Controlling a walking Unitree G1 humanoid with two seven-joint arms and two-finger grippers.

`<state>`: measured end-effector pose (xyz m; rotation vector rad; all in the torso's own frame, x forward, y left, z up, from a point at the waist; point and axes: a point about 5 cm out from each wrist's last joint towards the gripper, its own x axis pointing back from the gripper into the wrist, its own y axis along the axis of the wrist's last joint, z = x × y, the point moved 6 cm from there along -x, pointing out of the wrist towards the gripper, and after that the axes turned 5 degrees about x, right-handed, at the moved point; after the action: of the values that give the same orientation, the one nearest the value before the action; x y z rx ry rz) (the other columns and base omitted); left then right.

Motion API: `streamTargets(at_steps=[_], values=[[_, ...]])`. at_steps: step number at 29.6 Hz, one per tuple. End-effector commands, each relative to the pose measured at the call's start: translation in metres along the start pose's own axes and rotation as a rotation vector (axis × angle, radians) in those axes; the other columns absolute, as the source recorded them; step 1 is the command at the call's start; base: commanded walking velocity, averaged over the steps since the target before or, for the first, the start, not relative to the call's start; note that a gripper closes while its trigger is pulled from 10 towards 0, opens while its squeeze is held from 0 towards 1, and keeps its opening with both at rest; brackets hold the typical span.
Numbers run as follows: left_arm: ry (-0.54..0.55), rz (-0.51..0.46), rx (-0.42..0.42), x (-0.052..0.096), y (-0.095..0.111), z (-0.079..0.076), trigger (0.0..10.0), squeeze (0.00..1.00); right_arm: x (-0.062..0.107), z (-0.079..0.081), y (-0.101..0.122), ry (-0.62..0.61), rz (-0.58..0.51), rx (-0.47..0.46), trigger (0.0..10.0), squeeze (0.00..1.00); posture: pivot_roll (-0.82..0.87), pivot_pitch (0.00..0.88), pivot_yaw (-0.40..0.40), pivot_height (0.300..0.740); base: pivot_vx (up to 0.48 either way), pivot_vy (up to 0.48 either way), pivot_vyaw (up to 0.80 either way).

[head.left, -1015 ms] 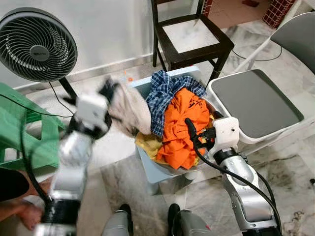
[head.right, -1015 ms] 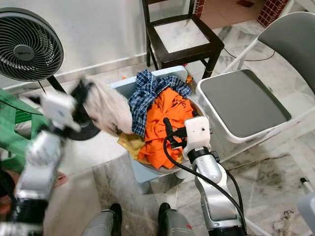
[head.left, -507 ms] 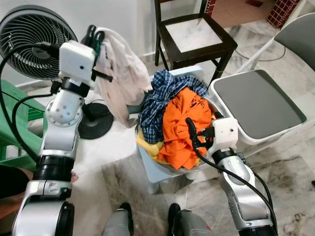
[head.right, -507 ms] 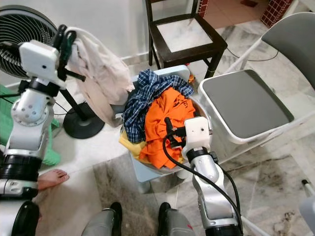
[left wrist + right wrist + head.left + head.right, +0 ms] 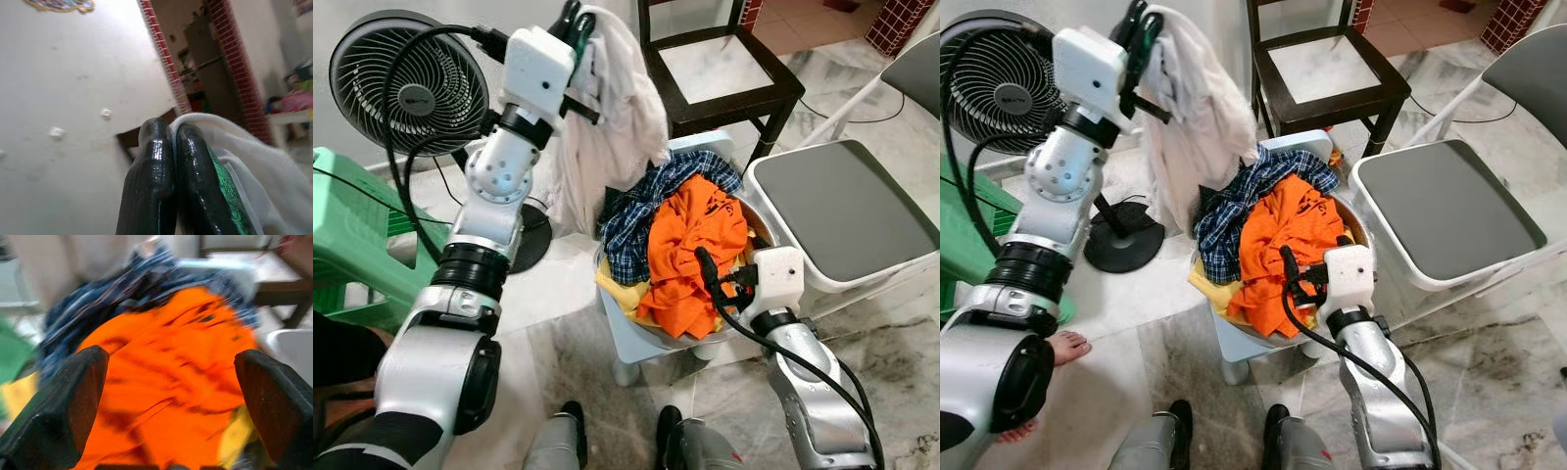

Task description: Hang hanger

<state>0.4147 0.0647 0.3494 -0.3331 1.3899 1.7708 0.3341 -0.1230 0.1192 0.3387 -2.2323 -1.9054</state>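
Observation:
My left gripper (image 5: 576, 18) is raised high at the back left, shut on a cream-white garment (image 5: 612, 117) draped from it. The garment hangs down to the laundry pile's left edge. In the left wrist view the two black fingers (image 5: 151, 171) press together against the white cloth. My right gripper (image 5: 705, 269) is low at the front of the pile, open, its fingers (image 5: 73, 396) spread wide over the orange cloth (image 5: 690, 245). A blue plaid shirt (image 5: 631, 220) lies beside the orange one.
The laundry sits in a basin on a light blue stool (image 5: 626, 343). A black floor fan (image 5: 406, 88) and a green plastic stool (image 5: 352, 235) are at left, a dark wooden chair (image 5: 724, 69) behind, a grey-seated white folding chair at right. A person's bare foot (image 5: 1062, 348) rests at lower left.
My left arm has swung up and rightward, lifting the cream garment higher beside the pile. The right gripper has stayed at the orange cloth. The camera has shifted slightly.

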Motion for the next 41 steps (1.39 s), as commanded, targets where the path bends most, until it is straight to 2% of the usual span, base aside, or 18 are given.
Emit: streamTargets(at_steps=[1,3,6,10,11,13,16,18,20,22,24,26,27,29,33,34,38,41], values=[[-0.043,-0.085,0.033,-0.014,0.021,-0.014,0.0,0.00,0.003,0.010,0.001,0.045,0.001,0.009,10.0,0.00,0.08,0.291,0.051,0.740,0.000,0.000,0.00],[-0.073,-0.134,0.069,-0.024,0.033,-0.031,0.0,0.00,0.001,0.008,0.000,0.028,0.005,0.012,10.0,0.00,0.08,0.290,0.050,0.740,0.000,0.000,0.00],[-0.094,-0.191,0.101,-0.038,0.049,-0.047,0.0,0.00,-0.001,-0.003,-0.002,-0.046,0.019,0.032,10.0,0.00,0.08,0.288,0.048,0.740,0.000,0.000,0.00],[-0.103,-0.242,0.150,-0.047,0.065,-0.057,0.0,0.00,0.002,-0.019,-0.011,-0.130,0.058,0.043,10.0,0.00,0.07,0.290,0.049,0.740,0.000,0.000,0.00],[-0.104,-0.248,0.159,-0.048,0.067,-0.058,0.0,0.00,0.003,-0.020,-0.012,-0.133,0.062,0.042,10.0,0.00,0.07,0.292,0.050,0.740,0.000,0.000,0.00],[-0.110,-0.284,0.249,-0.051,0.077,-0.071,0.0,0.00,0.007,-0.025,-0.017,-0.144,0.089,0.060,10.0,0.00,0.06,0.294,0.051,0.740,0.000,0.000,0.00],[-0.127,-0.314,0.290,-0.052,0.085,-0.081,0.0,0.00,0.009,-0.030,-0.019,-0.168,0.097,0.068,10.0,0.00,0.06,0.295,0.048,0.740,0.000,0.000,0.00],[-0.152,-0.340,0.350,-0.052,0.092,-0.094,0.0,0.00,0.007,-0.033,-0.017,-0.184,0.094,0.075,10.0,0.00,0.06,0.295,0.047,0.740,0.000,0.000,0.00],[-0.172,-0.320,0.404,-0.048,0.087,-0.105,0.0,0.00,0.005,-0.033,-0.015,-0.190,0.091,0.081,10.0,0.00,0.05,0.294,0.044,0.740,0.000,0.000,0.00],[-0.178,-0.314,0.412,-0.047,0.085,-0.108,0.0,0.00,0.005,-0.033,-0.015,-0.193,0.091,0.083,10.0,0.00,0.05,0.294,0.044,0.740,0.000,0.000,0.00],[-0.193,-0.224,0.442,-0.026,0.055,-0.121,0.0,0.00,0.005,-0.037,-0.014,-0.219,0.091,0.096,10.0,0.00,0.05,0.296,0.039,0.740,0.000,0.000,0.00],[-0.175,-0.172,0.459,-0.015,0.038,-0.119,0.0,0.00,0.005,-0.041,-0.014,-0.237,0.092,0.101,10.0,0.00,0.05,0.298,0.035,0.740,0.000,0.000,0.00],[-0.145,-0.126,0.470,-0.006,0.023,-0.115,0.0,0.00,0.006,-0.044,-0.013,-0.251,0.093,0.103,10.0,0.00,0.06,0.299,0.029,0.740,0.000,0.000,0.00],[-0.116,-0.088,0.483,0.002,0.011,-0.109,0.0,0.00,0.006,-0.046,-0.013,-0.258,0.094,0.105,10.0,0.00,0.06,0.299,0.029,0.740,0.000,0.000,0.00],[0.006,0.093,0.502,0.036,-0.041,-0.083,0.0,0.00,0.004,-0.049,-0.010,-0.258,0.088,0.125,10.0,0.00,0.06,0.301,0.009,0.740,0.000,0.000,0.00],[0.006,0.093,0.502,0.036,-0.041,-0.083,0.0,0.00,0.004,-0.049,-0.010,-0.258,0.088,0.125,10.0,0.00,0.06,0.301,0.009,0.740,0.000,0.000,0.00],[0.089,0.233,0.520,0.064,-0.075,-0.069,0.0,0.00,-0.001,-0.053,-0.005,-0.259,0.080,0.142,10.0,0.00,0.07,0.298,-0.008,0.740,0.000,0.000,0.00],[0.096,0.257,0.525,0.069,-0.080,-0.069,0.0,0.00,-0.003,-0.053,-0.004,-0.258,0.077,0.147,10.0,0.00,0.07,0.298,-0.012,0.740,0.000,0.000,0.00]])
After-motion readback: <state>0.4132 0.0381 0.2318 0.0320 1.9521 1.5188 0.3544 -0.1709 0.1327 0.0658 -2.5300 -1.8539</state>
